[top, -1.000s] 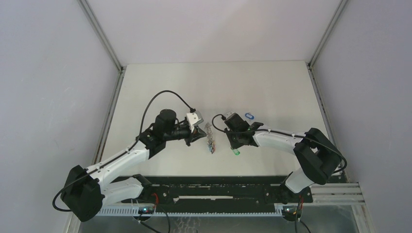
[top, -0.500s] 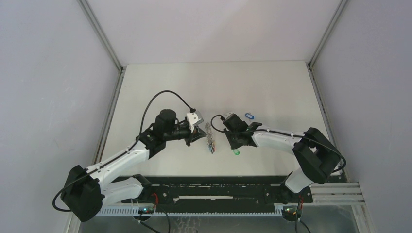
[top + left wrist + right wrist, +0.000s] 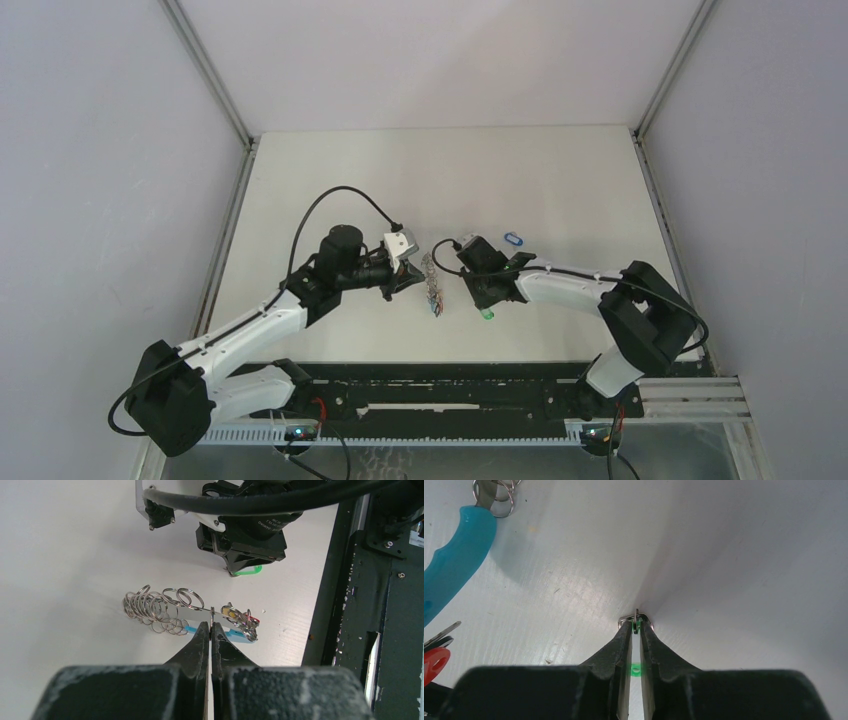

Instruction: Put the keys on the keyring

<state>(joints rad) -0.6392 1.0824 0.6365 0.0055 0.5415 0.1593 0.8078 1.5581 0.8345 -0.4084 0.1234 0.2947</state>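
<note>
keyring in left claw, key in right claw

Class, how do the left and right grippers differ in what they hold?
The left gripper pinches the keyring by its thin wire; the right gripper pinches the green key by its small ring. The left gripper's load is large, with many silver links; the right gripper's is one tiny key. Both are shut.

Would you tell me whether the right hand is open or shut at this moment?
Shut. The right hand pinches the green key between its fingers, the key's small ring poking out at the tips.
</note>
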